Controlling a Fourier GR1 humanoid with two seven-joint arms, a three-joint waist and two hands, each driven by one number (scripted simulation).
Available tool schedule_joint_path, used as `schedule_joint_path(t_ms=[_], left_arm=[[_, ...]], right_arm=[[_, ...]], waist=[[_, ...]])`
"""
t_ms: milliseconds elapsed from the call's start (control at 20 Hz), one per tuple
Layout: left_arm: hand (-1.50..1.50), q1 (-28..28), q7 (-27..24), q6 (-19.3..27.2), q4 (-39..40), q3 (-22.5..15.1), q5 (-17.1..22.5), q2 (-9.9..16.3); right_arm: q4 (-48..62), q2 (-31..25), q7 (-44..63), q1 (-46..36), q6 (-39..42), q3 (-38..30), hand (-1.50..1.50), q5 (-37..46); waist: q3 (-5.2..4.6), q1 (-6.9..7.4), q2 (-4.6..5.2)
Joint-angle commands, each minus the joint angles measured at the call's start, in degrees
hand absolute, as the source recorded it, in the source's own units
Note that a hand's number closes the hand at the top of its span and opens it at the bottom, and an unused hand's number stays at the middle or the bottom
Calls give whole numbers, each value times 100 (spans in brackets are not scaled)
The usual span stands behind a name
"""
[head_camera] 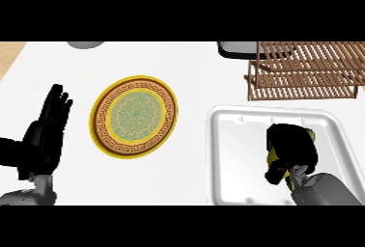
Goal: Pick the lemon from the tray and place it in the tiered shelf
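My right hand point(291, 147) is down inside the white tray point(228, 144), fingers curled round the lemon point(273, 155), so it's under the palm, mostly hidden. I only see bits of yellow peeking at the hand's left edge, can't tell its long axis tbh. Tiered shelf point(306, 72) sits up and slightly right of the tray, near it, so I reckon the right arm is the obvious one. Left hand point(50, 125) rests open at the bench's left side, by the patterned plate point(134, 116).

My right hand point(291, 147) curls over the lemon point(273, 155) in the tray point(231, 159); left hand point(49, 128) rests open.
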Motion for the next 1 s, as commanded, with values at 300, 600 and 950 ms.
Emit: schedule_joint_path(t_ms=[300,600,950], left_arm=[[0,-213,165,-94,152,160,-23,16],[0,-33,-210,-97,341,96,-91,-169],[0,161,-46,-95,-80,48,-164,-160]], right_arm=[[-1835,-147,-1057,1205,-109,-895,150,-1531],[-3123,254,-608,1048,-278,-1945,150,-2483],[-4359,-164,952,302,205,-3662,150,-3382]], waist=[[40,-17,46],[34,-134,40],[34,3,28]])
